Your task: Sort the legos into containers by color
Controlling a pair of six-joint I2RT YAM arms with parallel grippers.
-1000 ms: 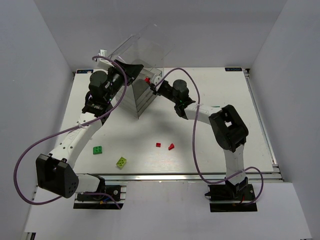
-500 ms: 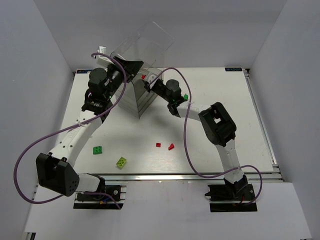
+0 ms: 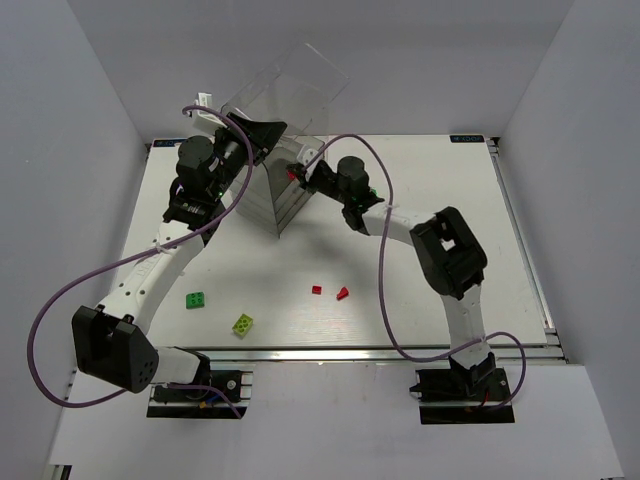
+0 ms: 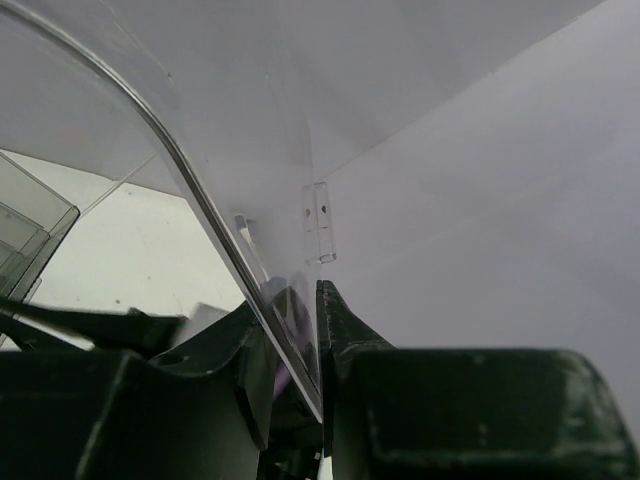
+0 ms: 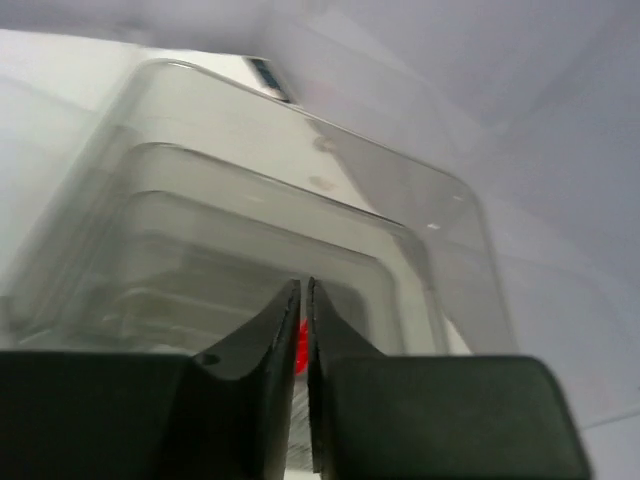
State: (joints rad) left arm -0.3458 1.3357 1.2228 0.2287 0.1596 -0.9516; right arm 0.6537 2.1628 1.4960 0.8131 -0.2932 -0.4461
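The clear plastic box (image 3: 283, 190) stands at the back middle of the table. My left gripper (image 3: 262, 134) is part open around the edge of its clear lid (image 3: 290, 85) and holds the lid tilted up; the wrist view shows the lid edge (image 4: 215, 215) between the fingers (image 4: 335, 320). My right gripper (image 3: 302, 172) is at the box's open top, shut, with a small red brick (image 3: 293, 174) just beyond its fingers. In the right wrist view the red brick (image 5: 301, 335) shows in the narrow slit between the fingers, above the stacked compartments (image 5: 230, 250). On the table lie two red bricks (image 3: 317, 290) (image 3: 343, 293), a dark green brick (image 3: 196, 300) and a yellow-green brick (image 3: 243, 323).
The table's right edge has a metal rail (image 3: 520, 230). Purple cables (image 3: 385, 290) loop from both arms over the table, one beside the left arm (image 3: 60, 300) and one by the right arm. White walls close in the back and sides.
The right gripper pushed up and left over the box, then came back down and right to its open top. The lid was lifted slightly higher.
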